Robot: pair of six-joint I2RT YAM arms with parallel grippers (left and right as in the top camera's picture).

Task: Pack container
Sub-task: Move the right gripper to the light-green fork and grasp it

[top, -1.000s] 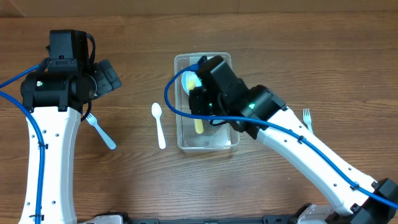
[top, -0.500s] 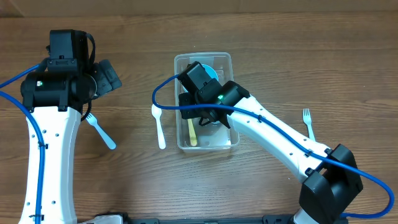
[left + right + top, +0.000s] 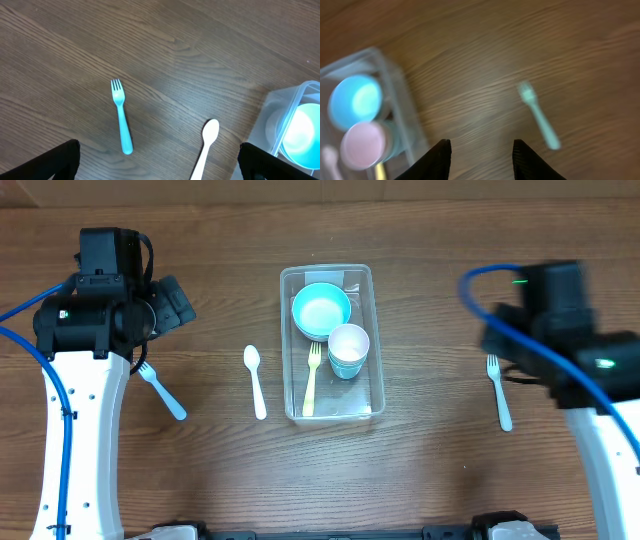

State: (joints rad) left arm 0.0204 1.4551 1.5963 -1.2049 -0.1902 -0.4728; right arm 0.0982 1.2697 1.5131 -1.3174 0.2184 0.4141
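The clear plastic container (image 3: 364, 276) stands at the table's middle. It holds a blue bowl (image 3: 321, 310), a stack of pale cups (image 3: 348, 349) and a yellow fork (image 3: 311, 380). A white spoon (image 3: 255, 381) lies left of it, a blue fork (image 3: 160, 389) further left, and a pale fork (image 3: 498, 391) at the right. My left gripper (image 3: 159, 162) is open and empty above the spoon (image 3: 206, 145) and blue fork (image 3: 121, 116). My right gripper (image 3: 481, 150) is open and empty, between the container (image 3: 395, 107) and the pale fork (image 3: 538, 115).
The wooden table top (image 3: 430, 470) is bare round the scattered cutlery. The left arm (image 3: 85, 380) stands over the left side and the right arm (image 3: 590, 380) over the far right.
My right arm has pulled out of the container and swung to the far right, leaving the yellow fork lying in the container. The left arm has not moved.
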